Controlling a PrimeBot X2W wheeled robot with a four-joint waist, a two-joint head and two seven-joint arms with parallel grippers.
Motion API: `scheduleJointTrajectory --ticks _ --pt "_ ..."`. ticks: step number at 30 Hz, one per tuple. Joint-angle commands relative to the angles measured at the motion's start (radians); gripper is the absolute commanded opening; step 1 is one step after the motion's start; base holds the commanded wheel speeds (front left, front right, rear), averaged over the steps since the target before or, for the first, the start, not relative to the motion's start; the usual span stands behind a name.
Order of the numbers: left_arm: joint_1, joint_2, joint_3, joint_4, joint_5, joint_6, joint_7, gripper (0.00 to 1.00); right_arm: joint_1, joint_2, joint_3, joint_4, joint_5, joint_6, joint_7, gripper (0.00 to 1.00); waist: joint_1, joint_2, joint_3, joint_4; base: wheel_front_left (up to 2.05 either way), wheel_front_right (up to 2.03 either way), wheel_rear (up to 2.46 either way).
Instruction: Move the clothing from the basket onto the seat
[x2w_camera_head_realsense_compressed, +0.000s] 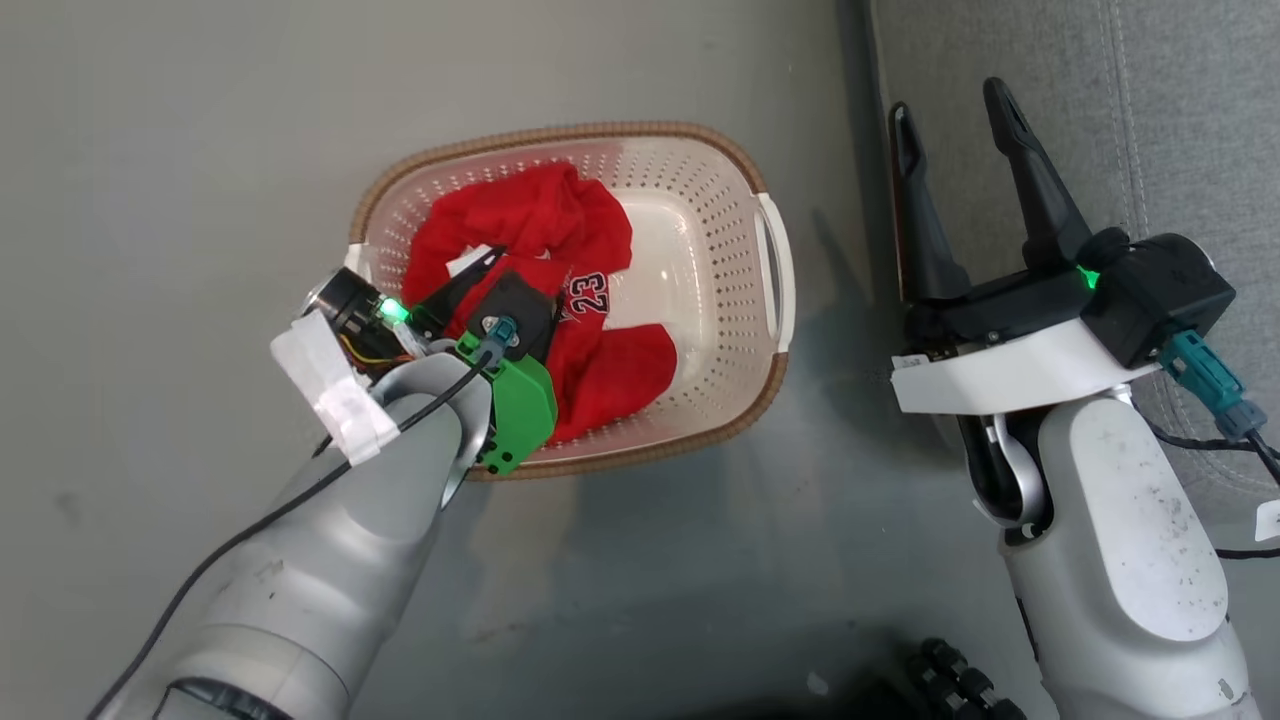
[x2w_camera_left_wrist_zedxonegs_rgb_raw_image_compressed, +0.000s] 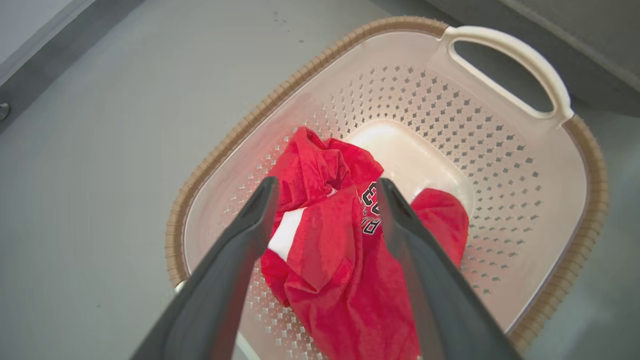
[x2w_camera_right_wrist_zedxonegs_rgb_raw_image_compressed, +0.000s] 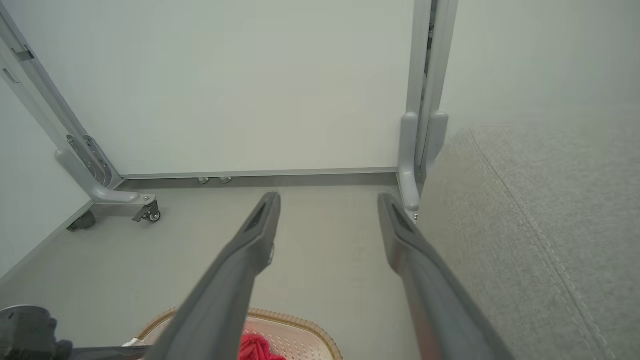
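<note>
On the grey floor (x2w_camera_head_realsense_compressed: 200, 150), basket (x2w_camera_head_realsense_compressed: 700, 135): cream, perforated, brown rim, white handle (x2w_camera_head_realsense_compressed: 775, 270) facing the seat; it stands near the seat, a strip of floor between.
Clothing (x2w_camera_head_realsense_compressed: 560, 220): red, crumpled inside the basket, on the side away from the seat; we read the number 23 (x2w_camera_head_realsense_compressed: 590, 295).
Left gripper (x2w_camera_left_wrist_zedxonegs_rgb_raw_image_compressed: 326, 184): fingers spread wide, over the clothing in the basket; we cannot tell how high they are or whether they touch the cloth.
Right gripper (x2w_camera_head_realsense_compressed: 948, 100): fingers spread, holding nothing, raised between basket and seat.
Seat (x2w_camera_head_realsense_compressed: 1180, 120): grey woven cushion, stitched seam, at our right.
</note>
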Motion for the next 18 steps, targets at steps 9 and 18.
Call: scheduleJointTrajectory --ticks 9,18 --pt "-0.137 0.034 -0.055 0.152 0.063 0.043 0.048 1.0 -0.054 -0.001 0.038 0.025 0.05 0.0 -0.022 1.0 -0.0002 -0.0001 0.185 -0.127 0.0 0.0 0.0" --pt "-0.198 0.067 -0.103 0.194 0.098 0.07 0.139 1.0 -0.068 -0.001 0.053 0.005 0.08 0.0 -0.022 1.0 -0.0002 -0.0001 0.237 -0.147 0.0 0.0 0.0"
